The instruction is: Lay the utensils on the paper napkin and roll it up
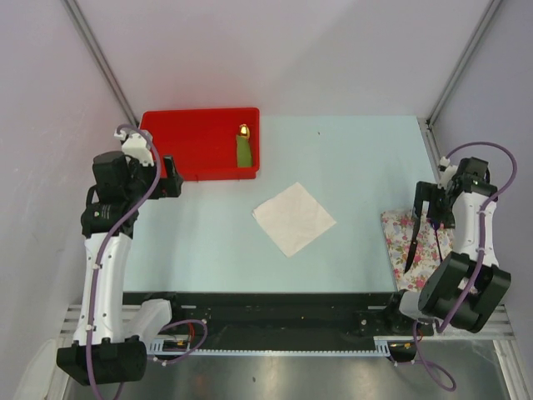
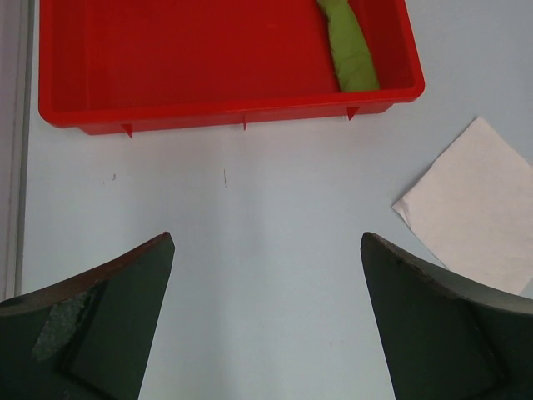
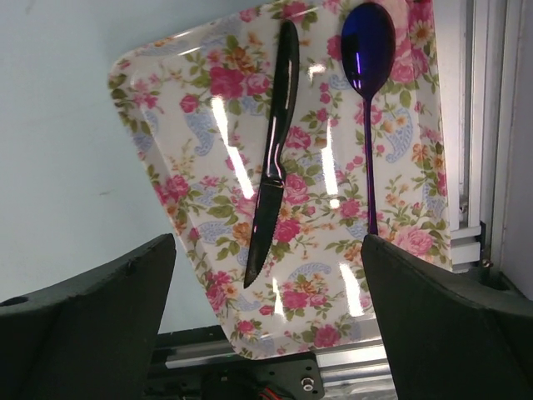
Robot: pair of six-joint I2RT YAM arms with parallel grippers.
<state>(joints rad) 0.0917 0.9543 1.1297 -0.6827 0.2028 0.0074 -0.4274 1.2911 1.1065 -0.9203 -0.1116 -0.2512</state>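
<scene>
Under the right pincer (image 3: 268, 243), jaws wide apart, nothing held: black knife (image 3: 271, 175) and purple-bowled spoon (image 3: 369, 125) side by side on a flowered tray (image 3: 191, 108). White napkin (image 1: 293, 218) mid-counter (image 1: 208, 242), well apart. Left pincer (image 2: 266, 242) likewise spread, empty, near a red bin (image 2: 166, 75).
</scene>
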